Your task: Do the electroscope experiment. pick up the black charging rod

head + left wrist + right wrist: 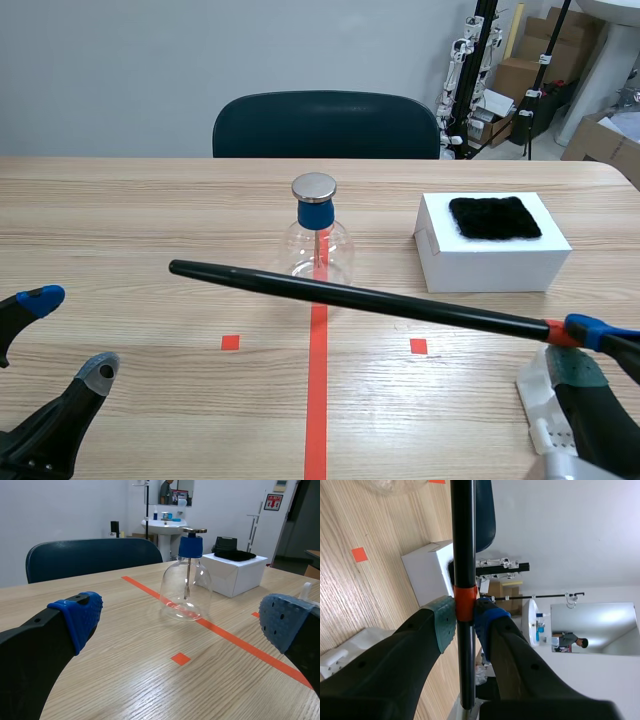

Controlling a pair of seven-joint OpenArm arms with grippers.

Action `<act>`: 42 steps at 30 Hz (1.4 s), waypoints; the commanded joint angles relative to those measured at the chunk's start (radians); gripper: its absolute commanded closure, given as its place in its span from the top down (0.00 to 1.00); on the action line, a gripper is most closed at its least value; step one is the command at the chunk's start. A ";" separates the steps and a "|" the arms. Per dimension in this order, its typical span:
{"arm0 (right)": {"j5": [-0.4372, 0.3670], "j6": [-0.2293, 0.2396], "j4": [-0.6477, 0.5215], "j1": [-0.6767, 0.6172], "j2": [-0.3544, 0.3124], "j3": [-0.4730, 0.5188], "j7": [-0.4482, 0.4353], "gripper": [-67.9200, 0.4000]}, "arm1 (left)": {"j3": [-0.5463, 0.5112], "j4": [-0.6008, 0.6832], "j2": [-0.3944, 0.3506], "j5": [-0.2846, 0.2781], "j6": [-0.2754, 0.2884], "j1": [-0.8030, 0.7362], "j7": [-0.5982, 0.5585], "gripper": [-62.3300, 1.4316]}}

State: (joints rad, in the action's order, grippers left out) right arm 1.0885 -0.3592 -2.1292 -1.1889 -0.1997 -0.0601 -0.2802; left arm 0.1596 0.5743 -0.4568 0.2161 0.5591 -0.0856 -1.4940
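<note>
At lower right of the frame, caught the black charging rod (350,297) in the right claw (590,348), clamped right on its orange band (553,330). Ran from that grip up and leftward across the middle of the frame, crossing the lower part of the glass electroscope flask (320,240) and ending free at centre left, apparently clear of the table (150,210). Judged light, stiff and smooth-skinned, so likely to slip or swivel in soft pads when gripped so near one end, with the long length hanging out as a lever. Better taken firmly, on the band, and swung slowly. Rated the flask, with its blue collar and metal cap (314,186), fragile and easily tipped. Stood just behind the rod's mid-length and counted as the chief obstacle to any sweep of the free tip. Found at right centre a white box (490,262) topped with a black fur pad (494,217), well apart from the flask and near the gripped end. Showed a white plastic piece (540,400) on the table beneath the right claw, purpose unclear. Showed the left claw (70,335) at lower left, spread wide and empty, well apart from the rod's tip. Set a dark chair (325,125) behind the far edge at top centre.
</note>
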 commanded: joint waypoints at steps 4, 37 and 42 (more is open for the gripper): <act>-0.003 -0.015 -0.005 0.026 -0.005 0.007 0.024 0.01 | -0.002 0.011 -0.006 -0.010 0.003 0.003 -0.016 1.00; 0.006 -0.015 -0.005 0.028 -0.005 0.006 0.029 0.01 | -0.002 0.011 -0.006 -0.010 0.003 0.003 -0.016 1.00; 0.005 -0.015 -0.005 0.028 -0.005 0.006 0.026 0.01 | -0.002 0.011 -0.006 -0.010 0.003 0.003 -0.016 1.00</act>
State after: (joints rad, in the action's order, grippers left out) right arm 1.0924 -0.3592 -2.1288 -1.1614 -0.1997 -0.0601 -0.2470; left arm 0.1596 0.5743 -0.4568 0.2161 0.5591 -0.0856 -1.4940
